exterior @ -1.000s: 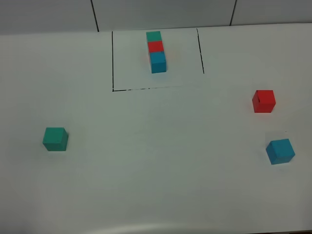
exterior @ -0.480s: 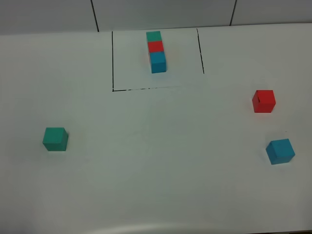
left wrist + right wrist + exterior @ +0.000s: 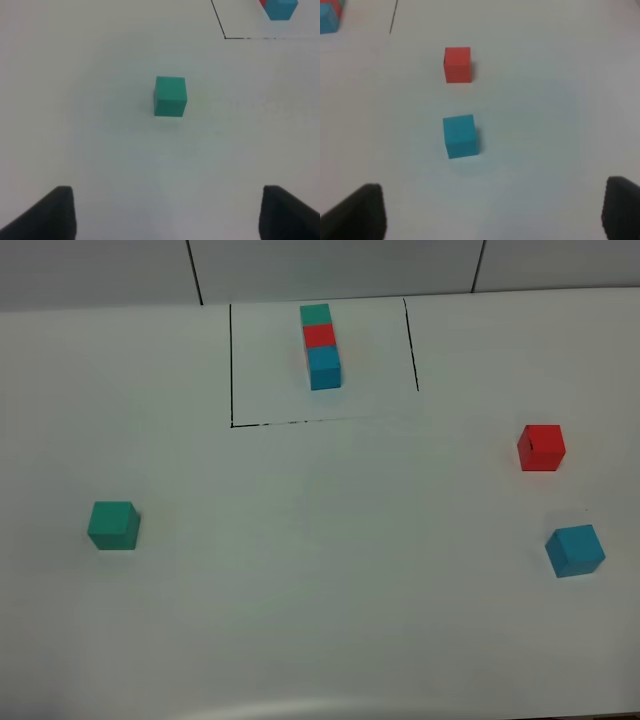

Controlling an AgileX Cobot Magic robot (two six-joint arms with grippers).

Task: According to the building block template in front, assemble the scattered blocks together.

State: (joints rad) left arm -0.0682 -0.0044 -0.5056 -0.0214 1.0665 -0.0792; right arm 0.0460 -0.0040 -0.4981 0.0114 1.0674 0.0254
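The building block template (image 3: 320, 345) is a green-red-blue row inside black drawn lines at the back middle of the table. A loose teal-green block (image 3: 113, 525) (image 3: 170, 96) lies at the left. At the right lie a red block (image 3: 541, 447) (image 3: 457, 64) and a blue block (image 3: 575, 550) (image 3: 461, 136). Neither arm shows in the high view. My left gripper (image 3: 167, 212) is open, short of the green block, nothing between its fingers. My right gripper (image 3: 492, 210) is open wide, short of the blue block, with the red block beyond it.
The white table (image 3: 330, 570) runs to a front edge at the bottom of the high view. A wall with dark seams stands behind the table. The template's blue end (image 3: 281, 9) and a frame corner show in the left wrist view.
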